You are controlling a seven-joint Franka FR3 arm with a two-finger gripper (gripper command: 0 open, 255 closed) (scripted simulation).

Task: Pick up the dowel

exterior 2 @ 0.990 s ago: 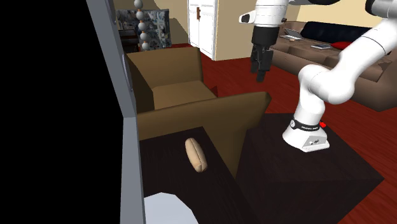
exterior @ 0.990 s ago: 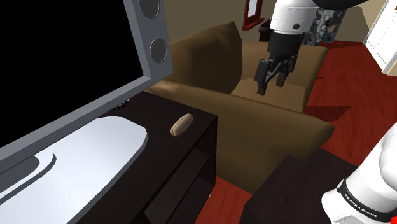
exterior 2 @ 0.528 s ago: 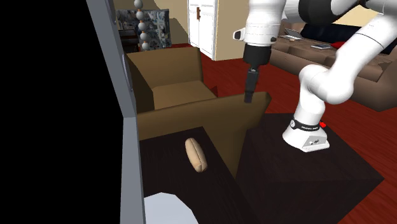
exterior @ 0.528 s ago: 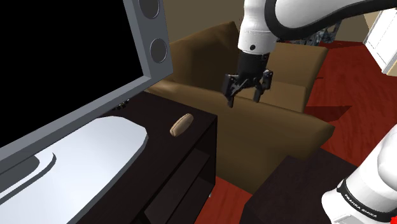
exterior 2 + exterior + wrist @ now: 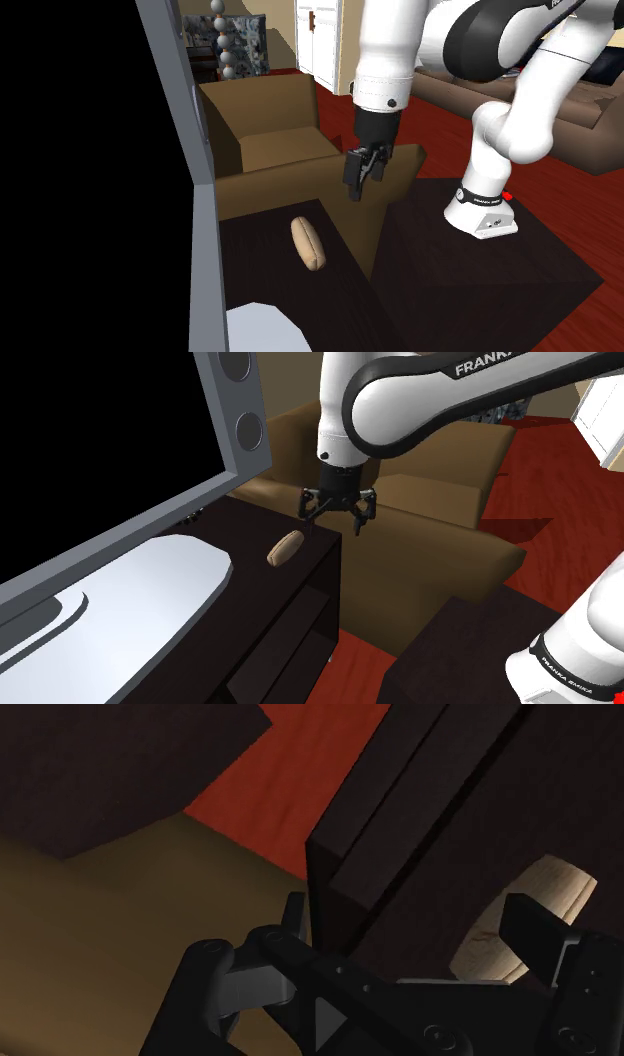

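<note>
Pale wood-grain dowel, dark matt cabinet

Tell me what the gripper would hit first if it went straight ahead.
Probably the cabinet top near its corner; the dowel lies slightly aside. Depth is unclear.

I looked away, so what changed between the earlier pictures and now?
The open hand swung down and toward the shoulder view's left, from above the brown armchair to the edge of the dark cabinet, near the dowel. Nothing taken hold of. Dowel, armchair and cabinet stayed put.
</note>
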